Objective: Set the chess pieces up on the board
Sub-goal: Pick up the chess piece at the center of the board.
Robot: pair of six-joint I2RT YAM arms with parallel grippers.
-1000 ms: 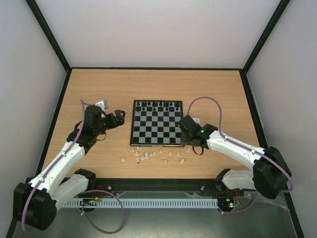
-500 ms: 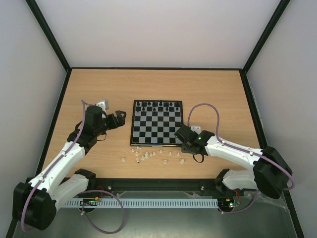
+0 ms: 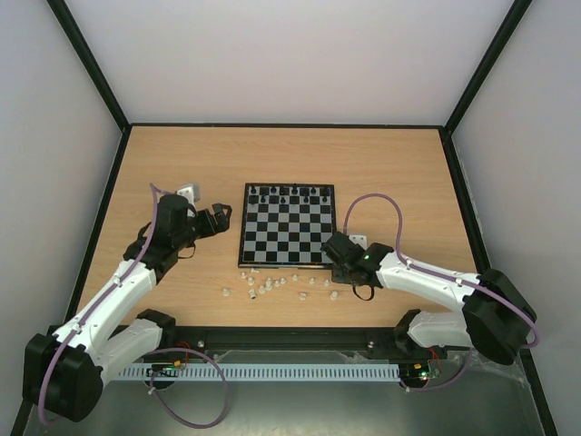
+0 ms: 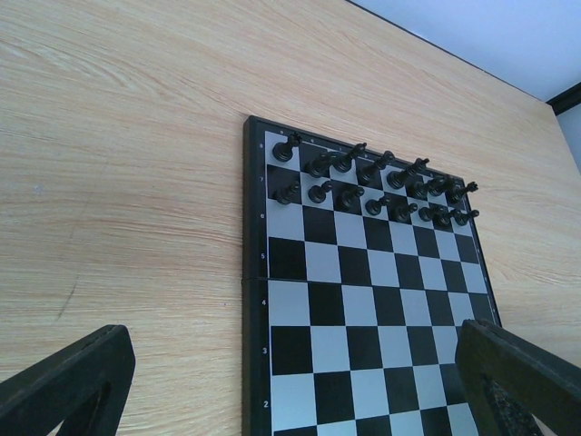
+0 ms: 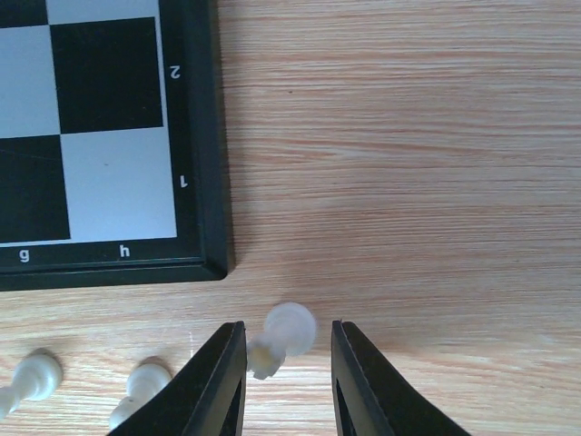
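Observation:
The board (image 3: 287,238) lies mid-table, with black pieces (image 3: 290,192) in its two far rows. Several cream-white chess pieces (image 3: 272,286) are scattered on the wood in front of its near edge. My right gripper (image 3: 338,263) is low at the board's near right corner. In the right wrist view, one white piece (image 5: 290,329) stands upright between the fingers of the right gripper (image 5: 287,327). The left finger is near its top and a gap shows on the right, so the jaws are open. My left gripper (image 3: 221,213) hovers wide open left of the board (image 4: 363,300), empty.
Two more white pieces (image 5: 36,372) (image 5: 145,381) stand just left of my right gripper's fingers, by the board's corner (image 5: 213,268). Black pieces (image 4: 372,182) stand upright in the far rows. Bare wood stretches right of the board and behind it.
My right gripper came from beside the board's right edge down to its near right corner, and its jaws narrowed around a standing white piece. The left arm stayed put.

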